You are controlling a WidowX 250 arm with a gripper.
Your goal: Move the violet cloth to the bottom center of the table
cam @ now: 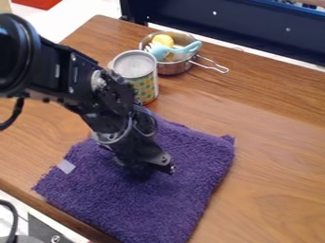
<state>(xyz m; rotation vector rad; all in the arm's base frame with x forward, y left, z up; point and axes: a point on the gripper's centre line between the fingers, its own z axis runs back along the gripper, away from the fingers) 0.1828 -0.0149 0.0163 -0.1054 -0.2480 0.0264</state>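
Judging by its thick pile, I expect the violet cloth [184, 192], spread over the worktop [276, 166] at lower centre-left, to be light and floppy, best pinched by a mid-cloth fold beneath my gripper [151, 169], whose spread and hold I can't tell.

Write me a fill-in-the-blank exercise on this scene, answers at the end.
The upright tin can stands ____ the violet cloth and the silver metal pot.
The pot holds a plastic utensil coloured light ____.
A small white tag shows near the cloth's ____ edge in the picture.
Of can and cloth, the black gripper is down at the ____.

Answers: between; blue; left; cloth
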